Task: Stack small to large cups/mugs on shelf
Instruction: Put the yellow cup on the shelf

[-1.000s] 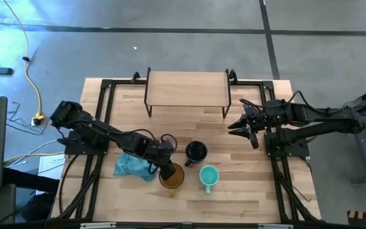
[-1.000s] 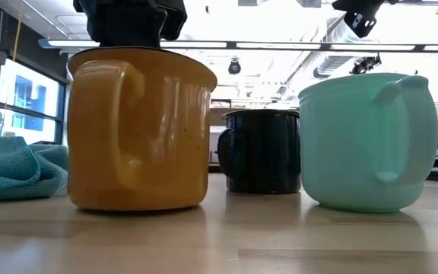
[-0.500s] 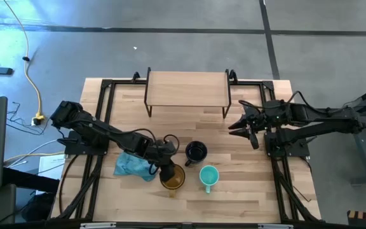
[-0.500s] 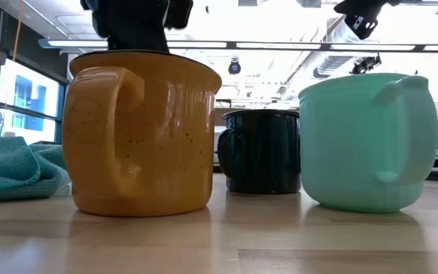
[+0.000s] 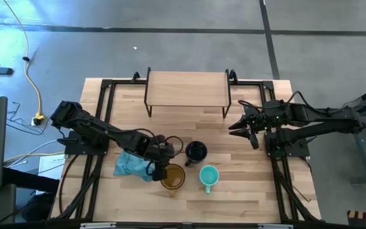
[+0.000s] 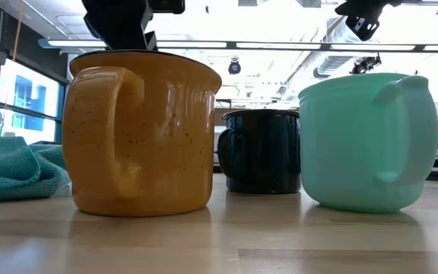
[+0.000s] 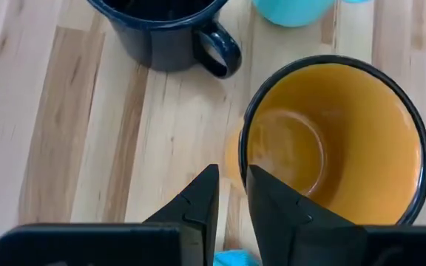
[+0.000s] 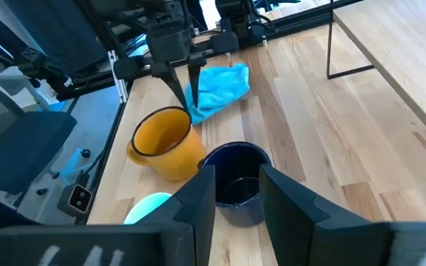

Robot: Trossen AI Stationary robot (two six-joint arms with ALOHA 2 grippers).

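The amber-yellow mug (image 5: 172, 176) stands upright on its base near the table's front, with its handle toward the table's near edge. The black mug (image 5: 196, 152) stands behind it and the teal mug (image 5: 208, 175) to its right, both upright. My left gripper (image 7: 231, 174) points down, open by a narrow gap. Its fingertips are at the yellow mug's rim on the side away from the handle, one on either side of the wall. My right gripper (image 5: 239, 127) is open and empty, off to the right, facing the mugs. The shelf (image 5: 186, 89) stands at the far edge with nothing on it. My left gripper's fingertips (image 8: 187, 103) are level with the yellow mug's rim (image 7: 244, 151), one inside and one outside, coming from above. I cannot tell whether they touch it. The mug stands on the table on its own base.
A crumpled blue cloth (image 5: 131, 165) lies to the left of the yellow mug, under my left arm. The three mugs stand close together. Bare tabletop lies between the mugs and the shelf. Black frame rails (image 5: 103, 108) run along both sides of the table.
The yellow mug has shifted a little toward the near edge and turned slightly, and now stands still on the table. My left gripper has turned a little, with its fingertips still at the mug's rim.
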